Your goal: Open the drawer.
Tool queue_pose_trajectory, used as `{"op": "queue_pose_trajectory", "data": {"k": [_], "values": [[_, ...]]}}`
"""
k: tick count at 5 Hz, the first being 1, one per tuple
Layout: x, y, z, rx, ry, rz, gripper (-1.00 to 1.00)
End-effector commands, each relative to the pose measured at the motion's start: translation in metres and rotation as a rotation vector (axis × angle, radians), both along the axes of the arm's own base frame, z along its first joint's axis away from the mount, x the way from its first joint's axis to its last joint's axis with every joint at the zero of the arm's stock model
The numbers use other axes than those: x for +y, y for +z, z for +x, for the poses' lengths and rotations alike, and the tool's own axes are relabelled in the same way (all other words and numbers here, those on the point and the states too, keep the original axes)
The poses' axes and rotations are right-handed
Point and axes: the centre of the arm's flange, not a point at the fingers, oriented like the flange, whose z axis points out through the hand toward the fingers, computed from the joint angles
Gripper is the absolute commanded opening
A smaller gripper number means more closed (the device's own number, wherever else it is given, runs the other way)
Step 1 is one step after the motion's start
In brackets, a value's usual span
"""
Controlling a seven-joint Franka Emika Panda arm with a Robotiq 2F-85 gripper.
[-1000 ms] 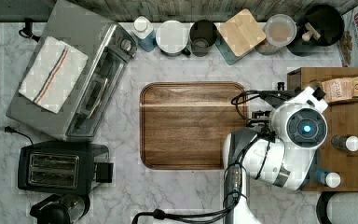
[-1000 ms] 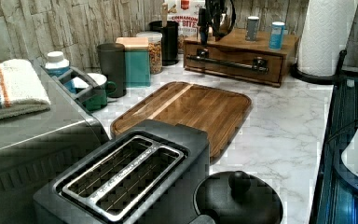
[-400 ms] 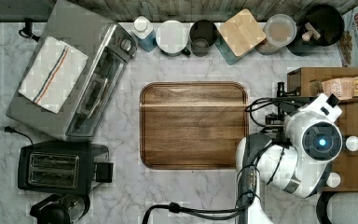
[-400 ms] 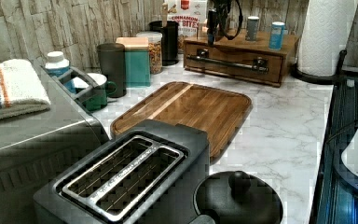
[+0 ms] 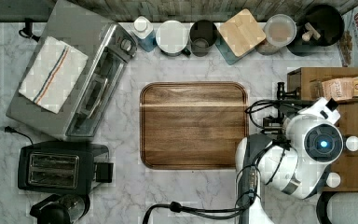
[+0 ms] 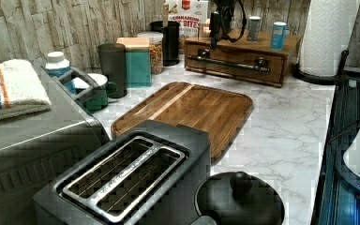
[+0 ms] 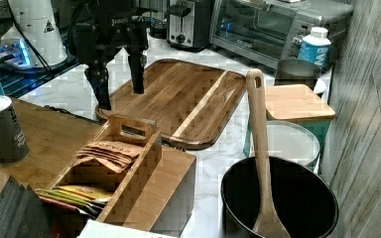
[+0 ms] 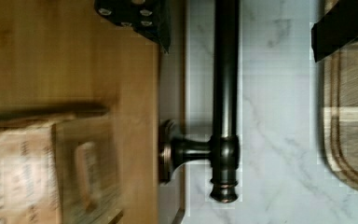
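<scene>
Above the drawer (image 6: 234, 63), at three o'clock in the top view, the wide-open gripper (image 7: 120, 82) should descend straddling the handle (image 8: 225, 98), then close and pull.

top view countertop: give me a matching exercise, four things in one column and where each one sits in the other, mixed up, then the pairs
Things
1. dark wooden rounded-corner cutting board
2. black two-slot toaster
3. silver toaster oven with a striped towel on top
4. medium-brown wooden drawer with a long black bar handle

Places
A. top view's lower left corner area
B. middle of the marble counter
C. top view's right edge, under the robot arm
D. top view's upper left, set at an angle

Pairs: 1-B, 2-A, 3-D, 4-C
</scene>
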Motion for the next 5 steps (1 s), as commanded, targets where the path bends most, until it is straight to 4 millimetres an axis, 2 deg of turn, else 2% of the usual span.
{"op": "queue_pose_trajectory", "data": {"k": [1, 2, 4, 5], "values": [[0.002, -0.027, -0.011, -0.038, -0.064, 0.034, 1.00], [-0.004, -0.044, -0.011, -0.048, -0.053, 0.025, 1.00], [-0.003, -0.068, -0.005, -0.056, -0.055, 0.040, 1.00], [0.004, -0.068, -0.002, -0.042, -0.073, 0.041, 1.00]]}}
